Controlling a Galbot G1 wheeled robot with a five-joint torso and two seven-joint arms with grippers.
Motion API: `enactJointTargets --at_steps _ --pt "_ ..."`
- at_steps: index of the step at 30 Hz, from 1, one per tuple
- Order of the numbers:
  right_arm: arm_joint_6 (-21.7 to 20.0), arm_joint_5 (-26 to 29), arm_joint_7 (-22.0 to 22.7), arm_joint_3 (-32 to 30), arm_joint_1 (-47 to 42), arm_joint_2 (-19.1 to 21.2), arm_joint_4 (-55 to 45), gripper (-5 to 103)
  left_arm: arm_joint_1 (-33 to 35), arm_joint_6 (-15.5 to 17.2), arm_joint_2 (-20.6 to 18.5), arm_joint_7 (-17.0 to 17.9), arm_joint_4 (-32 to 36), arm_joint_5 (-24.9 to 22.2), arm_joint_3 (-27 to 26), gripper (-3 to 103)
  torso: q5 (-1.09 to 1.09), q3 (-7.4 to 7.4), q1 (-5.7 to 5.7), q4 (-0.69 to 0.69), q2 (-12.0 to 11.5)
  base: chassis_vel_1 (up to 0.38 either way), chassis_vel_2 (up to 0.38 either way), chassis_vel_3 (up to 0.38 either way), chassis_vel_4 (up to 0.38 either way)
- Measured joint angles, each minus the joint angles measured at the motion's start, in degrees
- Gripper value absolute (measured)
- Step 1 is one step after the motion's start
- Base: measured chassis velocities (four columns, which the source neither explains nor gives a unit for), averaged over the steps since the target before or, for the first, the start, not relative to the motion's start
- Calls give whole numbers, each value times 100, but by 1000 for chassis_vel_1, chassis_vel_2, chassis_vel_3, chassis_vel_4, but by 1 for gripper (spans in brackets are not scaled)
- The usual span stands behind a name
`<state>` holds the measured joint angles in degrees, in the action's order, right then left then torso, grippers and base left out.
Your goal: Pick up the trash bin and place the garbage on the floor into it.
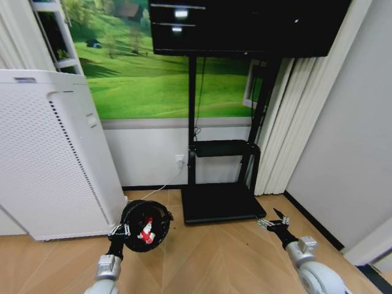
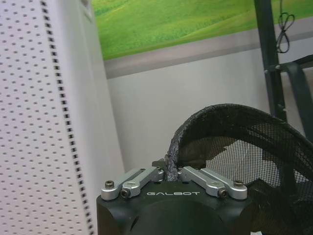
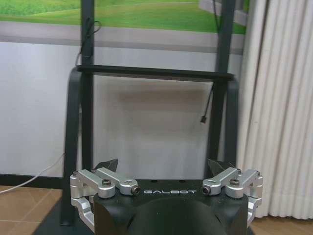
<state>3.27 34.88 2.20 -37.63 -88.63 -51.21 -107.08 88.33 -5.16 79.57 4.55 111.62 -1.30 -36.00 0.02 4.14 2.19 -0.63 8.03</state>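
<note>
The trash bin (image 1: 146, 226) is a small black mesh basket, tilted so that its mouth faces me, held above the wooden floor. Garbage (image 1: 146, 231) in red and white lies inside it. My left gripper (image 1: 119, 231) is shut on the bin's rim at its left side. In the left wrist view the frayed rim (image 2: 205, 117) is pinched between the closed fingers of the left gripper (image 2: 170, 172). My right gripper (image 1: 273, 221) hovers open and holds nothing, low at the right near the TV stand's base. The right gripper (image 3: 166, 169) has its jaws spread wide.
A tall white perforated appliance (image 1: 49, 153) stands at the left, close to the bin. The black TV stand base (image 1: 220, 202) and its posts lie ahead in the middle. A pale curtain (image 1: 294, 122) and a wall close off the right. Bare wood floor (image 1: 208, 257) lies between my arms.
</note>
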Motion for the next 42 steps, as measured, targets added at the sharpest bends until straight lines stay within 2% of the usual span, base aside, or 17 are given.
enactJointTargets --at_steps 7,10,13,23,32,34,38,42 --pt "-1 0 -1 1 1 0 -1 100 -25 -1 -4 3 -48 5 18 4 -6 0 0 -2 0 234 245 -235 -230" --pt "-2 0 -1 1 1 -1 -1 100 -41 -2 -3 15 -74 10 29 4 -2 0 0 1 0 60 69 -97 -38" --pt "-2 0 0 1 1 -1 0 100 -51 -2 -1 4 -85 12 63 4 0 0 0 -2 0 -22 -17 24 42" --pt "-2 0 2 0 2 0 0 100 -44 3 5 4 -101 37 84 4 -2 0 0 0 0 19 -130 -62 125" --pt "-2 0 2 0 2 0 0 100 -11 5 7 10 -84 45 53 4 -5 0 0 1 0 227 -192 -236 199" --pt "-3 0 2 0 2 0 0 100 3 2 11 10 -73 49 45 4 -1 0 -1 -4 0 267 -300 -245 289" --pt "-3 0 2 1 1 0 0 100 28 -2 23 14 -56 50 41 4 -3 0 -2 1 0 270 -322 -285 308" --pt "-3 0 1 0 1 0 0 100 49 -1 25 19 -20 47 36 4 -1 -3 -4 -3 1 211 -252 -244 213"
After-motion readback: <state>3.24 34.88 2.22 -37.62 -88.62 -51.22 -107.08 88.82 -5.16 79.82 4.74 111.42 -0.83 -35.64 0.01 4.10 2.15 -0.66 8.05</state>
